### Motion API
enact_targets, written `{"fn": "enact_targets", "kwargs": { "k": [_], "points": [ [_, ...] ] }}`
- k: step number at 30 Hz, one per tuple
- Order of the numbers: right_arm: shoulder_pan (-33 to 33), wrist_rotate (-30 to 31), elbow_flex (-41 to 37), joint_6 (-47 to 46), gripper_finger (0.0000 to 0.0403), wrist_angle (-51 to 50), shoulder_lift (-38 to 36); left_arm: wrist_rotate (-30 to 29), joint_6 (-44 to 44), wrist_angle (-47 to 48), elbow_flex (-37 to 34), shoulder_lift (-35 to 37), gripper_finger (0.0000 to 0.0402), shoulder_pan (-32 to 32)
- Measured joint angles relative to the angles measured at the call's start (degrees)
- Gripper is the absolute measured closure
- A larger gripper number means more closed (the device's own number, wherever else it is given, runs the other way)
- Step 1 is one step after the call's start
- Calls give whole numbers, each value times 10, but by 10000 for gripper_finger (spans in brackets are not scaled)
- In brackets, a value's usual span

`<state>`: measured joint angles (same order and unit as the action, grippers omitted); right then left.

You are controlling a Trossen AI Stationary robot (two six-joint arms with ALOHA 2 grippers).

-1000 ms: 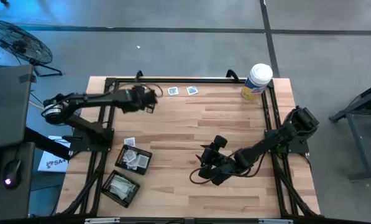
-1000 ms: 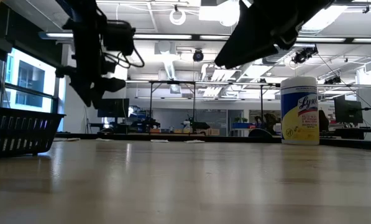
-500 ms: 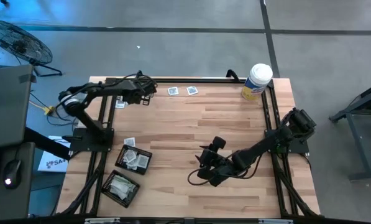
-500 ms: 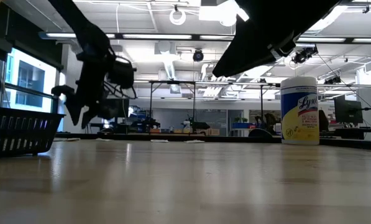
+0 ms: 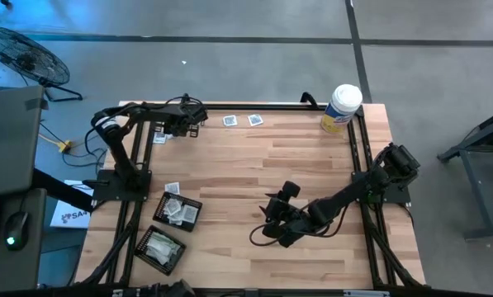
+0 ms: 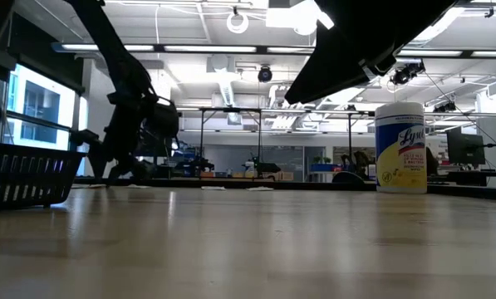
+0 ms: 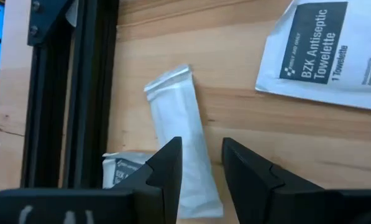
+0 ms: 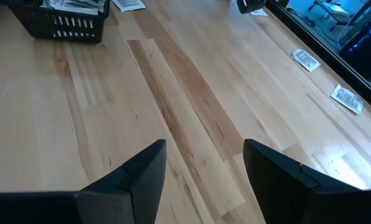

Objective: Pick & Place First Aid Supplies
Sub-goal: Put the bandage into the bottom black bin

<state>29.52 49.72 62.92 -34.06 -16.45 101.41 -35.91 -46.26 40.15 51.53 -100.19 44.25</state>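
Observation:
A narrow white strip wrapper [image 7: 184, 137] lies flat on the wood by the black frame rail at the table's far left. My left gripper [image 7: 201, 168] [image 5: 192, 124] is low over it, open, with a finger on each side of the wrapper's near end. A BZK towelette packet [image 7: 316, 50] and another small packet [image 7: 126, 168] lie beside it. Two more square packets [image 5: 229, 120] [image 5: 255, 120] lie at the far edge. My right gripper [image 8: 204, 168] [image 5: 263, 231] hangs open over bare wood, right of the middle. My left gripper comes at the strip wrapper's near end [image 7: 194, 186] from above, slanting down, with its fingers across the strip. I cannot tell whether the fingertips touch it. The wrapper lies flat on the table.
Two black mesh trays [image 5: 177, 210] [image 5: 161, 247] with packets in them stand at the near left, a loose packet [image 5: 173, 188] beside them. A white canister with a yellow label [image 5: 341, 107] stands at the far right. The black frame rail [image 7: 67, 93] runs close beside my left gripper.
My left gripper has swung toward the table's far left corner and come down close to the wood, tipping more steeply downward. Its finger gap looks unchanged. My right gripper has kept still.

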Motion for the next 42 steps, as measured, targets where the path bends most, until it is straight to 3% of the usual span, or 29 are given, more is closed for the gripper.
{"fn": "enact_targets", "kwargs": {
  "k": [22,32,42],
  "points": [
    [0,-2,0,0,194,-1,0,-9,-5,34,1,-19,292,0],
    [0,-2,0,0,194,0,0,-9,22,-25,-43,-17,395,-1],
    [0,6,0,5,194,0,-1,32,75,16,-43,31,398,-31]
  ]
}}
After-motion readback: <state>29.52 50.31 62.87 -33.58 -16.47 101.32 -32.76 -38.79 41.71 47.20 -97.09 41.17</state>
